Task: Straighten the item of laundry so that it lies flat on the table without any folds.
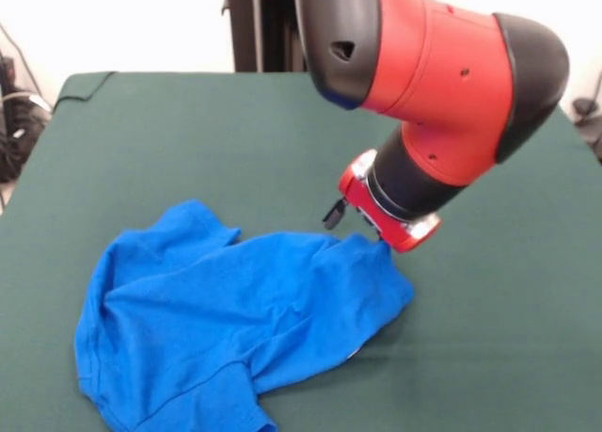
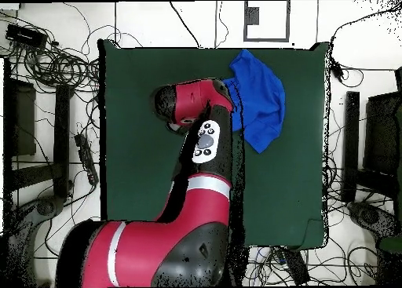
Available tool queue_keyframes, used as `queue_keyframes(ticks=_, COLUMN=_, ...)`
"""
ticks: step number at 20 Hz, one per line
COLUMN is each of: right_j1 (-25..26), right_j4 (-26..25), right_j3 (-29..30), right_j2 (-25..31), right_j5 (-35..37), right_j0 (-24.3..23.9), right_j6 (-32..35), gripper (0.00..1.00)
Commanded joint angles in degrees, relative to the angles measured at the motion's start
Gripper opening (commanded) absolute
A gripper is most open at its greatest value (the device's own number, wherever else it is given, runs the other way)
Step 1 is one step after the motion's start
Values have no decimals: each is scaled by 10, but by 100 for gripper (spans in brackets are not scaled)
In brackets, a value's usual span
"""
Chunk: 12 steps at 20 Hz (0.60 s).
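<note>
Front view
- The shirt [image 1: 240,324] is bright blue and shows only plain cloth; no print can be seen on the side facing up.
- It lies crumpled, with soft ridges and creases running across it and one edge folded over near the bottom of the picture.
- A rounded flap sticks out at its upper left, and the lower part runs off the bottom edge of the picture.
- It sits on the near part of the green bench [image 1: 188,140], left of centre, with much bare felt behind it and to the right.
- The red and black arm [image 1: 433,84] comes down from above and ends at the pincer [image 1: 362,227].
- The pincer meets the shirt at its upper right corner, where the cloth rises to a small peak against the red wrist ring.
- One black finger shows to the left of the wrist, clear of the cloth, so I can tell that the fingers are spread.

Overhead view
- The shirt [image 2: 261,100] is a bunched blue shape near the top edge of the bench [image 2: 141,144], right of the middle.
- The arm [image 2: 196,144] reaches up from the bottom, and its end covers the shirt's left edge.
- The pincer itself is hidden under the arm here.
</note>
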Motion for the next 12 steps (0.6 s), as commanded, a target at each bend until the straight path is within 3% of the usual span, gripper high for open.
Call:
queue_keyframes(ticks=1, right_j1=65, right_j4=-46, right_j3=69, right_j2=104, right_j5=-264, right_j0=-3, right_j6=-60, gripper=100)
queue_keyframes(ticks=4, right_j1=67, right_j4=-67, right_j3=67, right_j2=80, right_j5=-301, right_j0=17, right_j6=-6, gripper=100)
queue_keyframes(ticks=7, right_j1=70, right_j4=-80, right_j3=55, right_j2=68, right_j5=-292, right_j0=27, right_j6=5, gripper=100)
queue_keyframes(ticks=8, right_j1=70, right_j4=-88, right_j3=53, right_j2=68, right_j5=-295, right_j0=27, right_j6=9, gripper=0)
queue_keyframes(ticks=12, right_j1=70, right_j4=-87, right_j3=51, right_j2=70, right_j5=-292, right_j0=24, right_j6=7, gripper=0)
